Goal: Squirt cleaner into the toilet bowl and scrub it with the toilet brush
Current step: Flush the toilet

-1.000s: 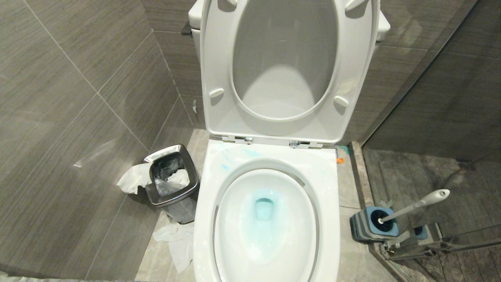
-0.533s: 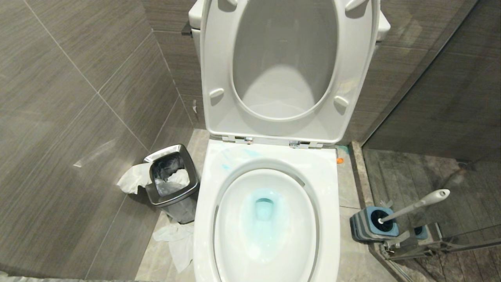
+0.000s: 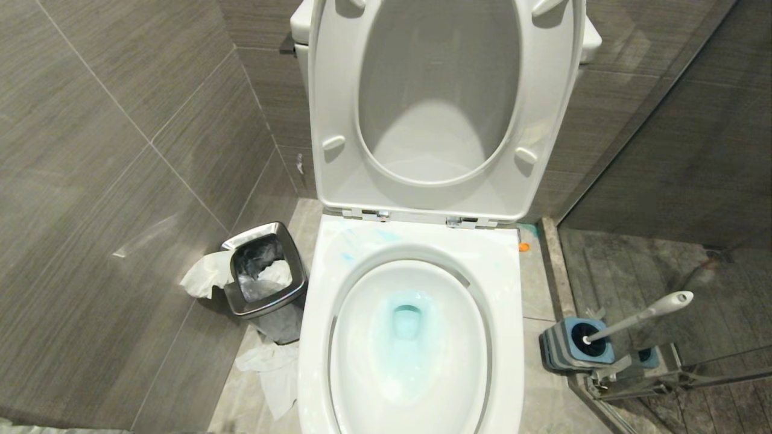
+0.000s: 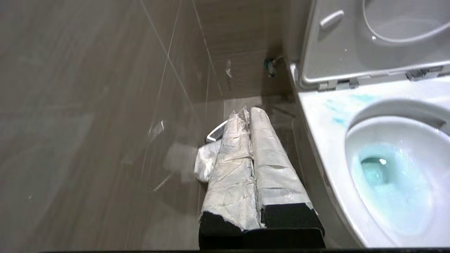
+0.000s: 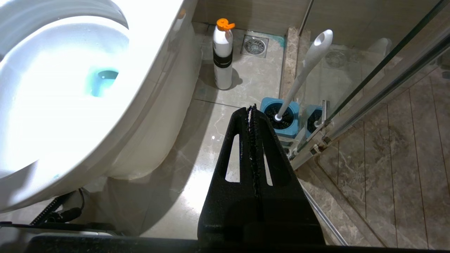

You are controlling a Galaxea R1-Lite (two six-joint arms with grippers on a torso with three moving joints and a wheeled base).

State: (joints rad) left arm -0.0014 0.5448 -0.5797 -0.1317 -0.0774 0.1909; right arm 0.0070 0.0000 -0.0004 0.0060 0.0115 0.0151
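Right now nothing in the head view differs from a second ago: the toilet bowl (image 3: 410, 337) sits open below its raised seat and lid, and neither arm shows there. Pale blue cleaner (image 3: 405, 325) tints the water at the drain, and thin blue smears mark the back-left of the rim. That suggests the squirting step is already done and scrubbing is what remains.

On the robot's right, on the floor beside the bowl, the toilet brush (image 3: 639, 316) leans in its square blue holder (image 3: 576, 343), its white handle tilted up and away from the bowl. Nothing touches it.

Seen from the right wrist, the right gripper (image 5: 253, 116) hangs above the floor between the bowl and the holder, its black fingers pressed together and empty. A white bottle with an orange cap (image 5: 222, 52) stands farther back beside the bowl.

Seen from the left wrist, the left gripper (image 4: 248, 116) has its cloth-wrapped fingers clenched on nothing, pointing toward the steel waste bin (image 3: 265, 277) left of the bowl.

The likely next move is reaching for the brush handle.
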